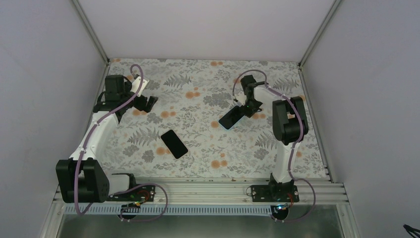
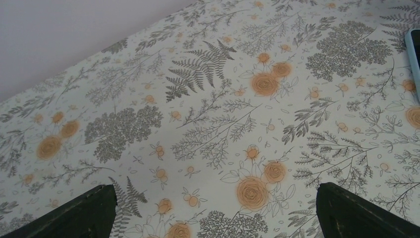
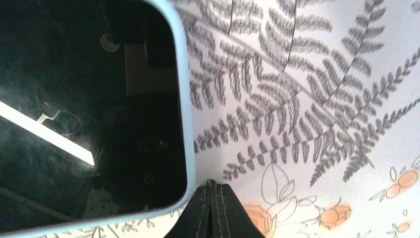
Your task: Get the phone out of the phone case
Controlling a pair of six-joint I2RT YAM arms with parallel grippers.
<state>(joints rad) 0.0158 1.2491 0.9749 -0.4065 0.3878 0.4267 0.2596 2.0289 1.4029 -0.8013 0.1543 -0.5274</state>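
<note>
A dark glossy slab in a light blue case (image 1: pixel 232 118) lies right of the table's middle. It fills the left of the right wrist view (image 3: pixel 89 109), where its face reflects a light bar. My right gripper (image 1: pixel 247 109) is shut, and its joined fingertips (image 3: pixel 212 186) touch the case's rounded corner. I see nothing between them. A bare black phone-like slab (image 1: pixel 174 144) lies flat at the table's front left. My left gripper (image 1: pixel 148 103) is open and empty at the back left, its fingers (image 2: pixel 84 213) wide apart over the bare cloth.
The table is covered with a floral cloth (image 1: pixel 198 94). White walls close it in at the back and both sides. The blue case's edge (image 2: pixel 415 54) shows at the far right of the left wrist view.
</note>
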